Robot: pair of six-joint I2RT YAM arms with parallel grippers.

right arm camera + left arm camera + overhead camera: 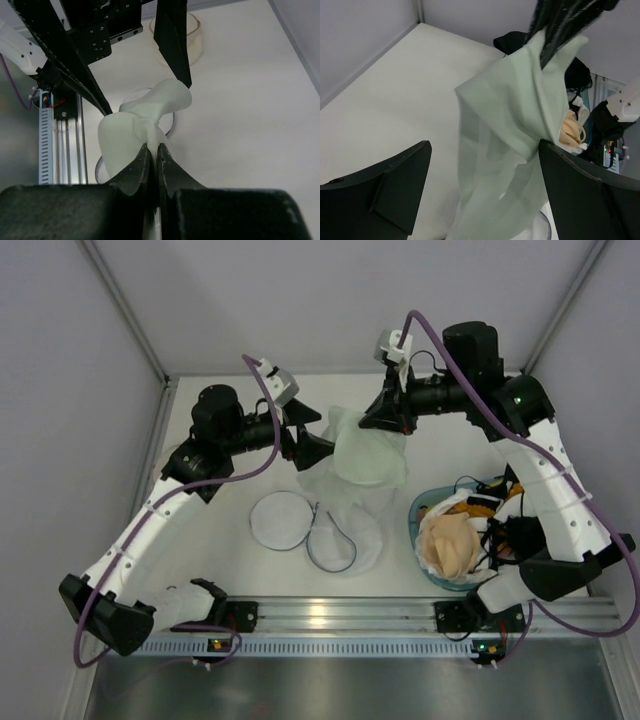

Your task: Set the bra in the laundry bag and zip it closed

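Observation:
The bra (370,455) is pale green and hangs in the air over the middle of the table. My right gripper (378,422) is shut on its top edge; in the right wrist view the bra (150,110) is pinched between the two fingers of that gripper (154,146). My left gripper (318,435) is open just left of the cloth. In the left wrist view the bra (520,125) hangs between the spread fingers of the left gripper (484,145), touching the right one. The laundry bag (282,520) lies below, a round white mesh pouch with a dark hoop (332,548) beside it.
A blue basket (422,512) full of garments stands at the right, near the right arm's base, with a beige piece (450,545) on top. A metal rail (340,615) runs along the near edge. Walls close in the table at left, back and right.

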